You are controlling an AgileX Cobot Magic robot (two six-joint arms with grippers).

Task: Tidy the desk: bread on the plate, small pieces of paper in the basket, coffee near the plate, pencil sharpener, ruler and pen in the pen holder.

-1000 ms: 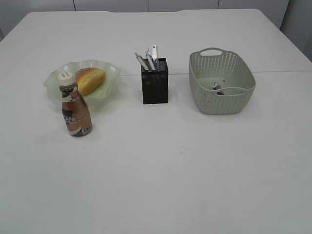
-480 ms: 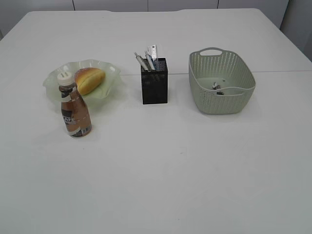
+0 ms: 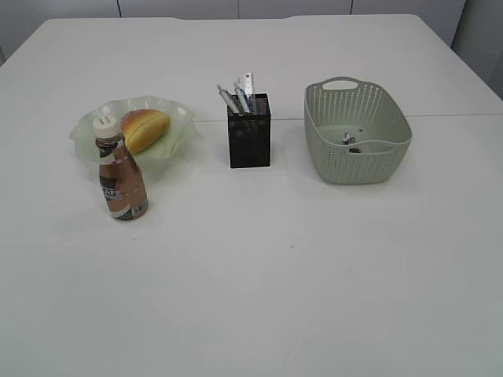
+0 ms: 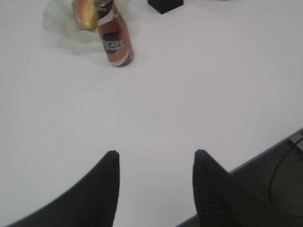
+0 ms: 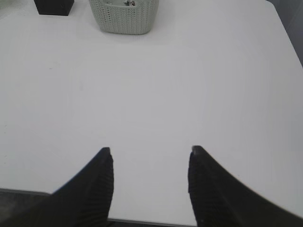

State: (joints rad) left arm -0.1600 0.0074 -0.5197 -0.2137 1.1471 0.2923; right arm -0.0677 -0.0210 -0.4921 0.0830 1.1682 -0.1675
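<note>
Desk (image 3: 259, 298), large plain white tabletop, holding five grouped items in a row across its far half, listed from the left. Plate (image 3: 174, 135), pale green translucent shallow dish with wavy ruffled rim, at far left; on it lies the bread (image 3: 145, 128), an oval golden-brown bun, resting inside the rim as the task asks. Coffee (image 3: 121, 169), small brown plastic bottle with white cap and dark label, upright just in front of the plate's near-left edge, so it appears to count as placed near the plate. Pen holder (image 3: 250, 143), small black square mesh metal box, at centre, well apart from the plate; pens and the clear plastic ruler (image 3: 248, 83) stand up out of its top; the pencil sharpener cannot be made out, possibly hidden inside. Basket (image 3: 357, 157), pale green woven-look plastic oval tub with cut-out handles, at right, apart from the holder; small crumpled pieces of paper (image 3: 350, 140) lie on its floor. Judged condition: every nameable item sits in its assigned place, tidying looks complete. Left gripper (image 4: 156, 161), dark ridged fingers spread apart, nothing between them, hanging over bare tabletop at the near edge, the bottle and plate far ahead. Right gripper (image 5: 150, 158), fingers likewise spread and empty, over bare tabletop near the front edge, the basket far ahead. Open room: the whole near half of the desk lies bare, with wide margins to the side edges; gaps between the three groups allow approach from the front.
</note>
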